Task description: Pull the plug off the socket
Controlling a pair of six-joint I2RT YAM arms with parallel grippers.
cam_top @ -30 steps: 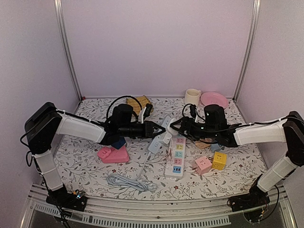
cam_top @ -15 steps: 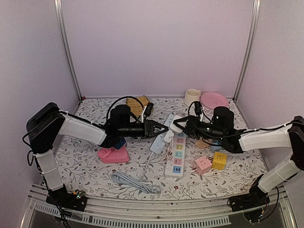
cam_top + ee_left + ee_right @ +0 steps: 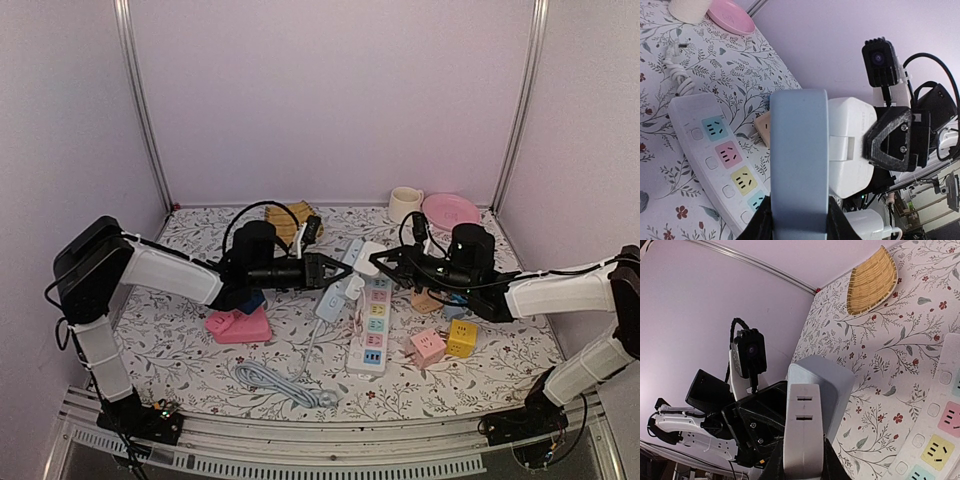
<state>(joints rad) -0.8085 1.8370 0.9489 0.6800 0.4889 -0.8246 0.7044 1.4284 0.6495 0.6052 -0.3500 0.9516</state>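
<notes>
A slim grey-blue socket strip [image 3: 333,292] hangs tilted above the table, and my left gripper [image 3: 338,272] is shut on it. In the left wrist view the strip [image 3: 799,160] fills the space between the jaws. A white plug [image 3: 365,262] sits against the strip's side. My right gripper [image 3: 377,262] is shut on the plug from the right. The plug [image 3: 804,435] stands between the right jaws, with the strip [image 3: 835,385] behind it. A long white power strip with pastel outlets [image 3: 372,330] lies flat on the table below.
Pink [image 3: 428,347] and yellow [image 3: 461,338] cube adapters lie right of the pastel strip. A pink block [image 3: 240,325] sits at the left and a coiled white cable [image 3: 275,385] near the front. A cup [image 3: 405,203], a pink plate [image 3: 450,210] and a woven basket [image 3: 295,220] stand at the back.
My right gripper has risen a little at the white plug and closed on it. My left gripper has kept its hold on the grey-blue strip, almost still.
</notes>
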